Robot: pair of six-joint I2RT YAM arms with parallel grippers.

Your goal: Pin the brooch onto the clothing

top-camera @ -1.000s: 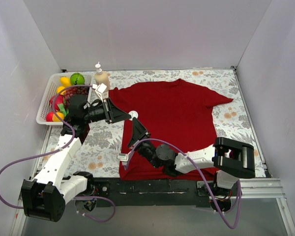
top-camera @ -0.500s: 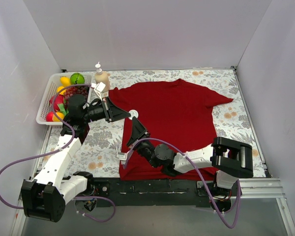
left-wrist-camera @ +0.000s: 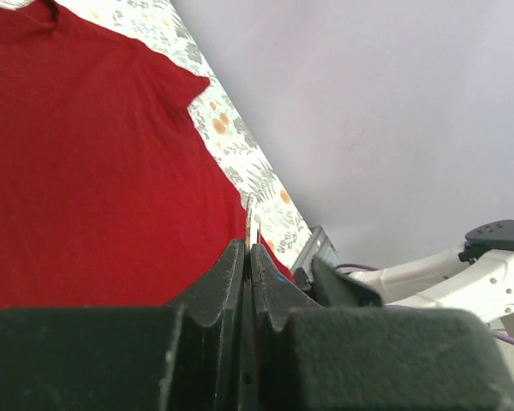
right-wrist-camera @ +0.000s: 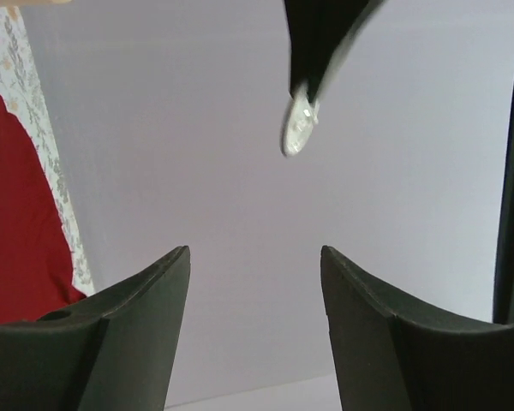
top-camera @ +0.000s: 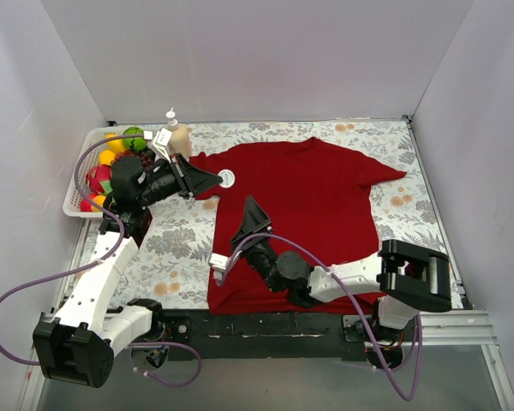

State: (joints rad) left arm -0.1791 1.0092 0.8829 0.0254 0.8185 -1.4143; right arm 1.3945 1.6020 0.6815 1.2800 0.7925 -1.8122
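Note:
The clothing (top-camera: 300,214) is a dark red T-shirt spread flat on the floral cloth. My left gripper (top-camera: 218,180) hangs over the shirt's left shoulder, shut on the brooch (top-camera: 228,179), a small silvery-white disc. In the left wrist view the brooch (left-wrist-camera: 251,221) shows as a thin edge pinched between the closed jaws of the gripper (left-wrist-camera: 249,250), with the shirt (left-wrist-camera: 94,154) below. My right gripper (top-camera: 255,214) stands open over the shirt, a little below and right of the brooch, holding nothing. From the right wrist, the brooch (right-wrist-camera: 298,133) hangs from the left gripper's tip above my right gripper (right-wrist-camera: 255,250).
A white basket (top-camera: 75,195) of coloured fruit stands at the far left. A pump bottle (top-camera: 177,134) stands beside it near the shirt's left sleeve. The floral cloth (top-camera: 176,244) covers the table, with white walls on three sides.
Both grippers met at the brooch; the right one opened and let go. The left gripper closed on the brooch and carried it up and back toward the shirt's left shoulder.

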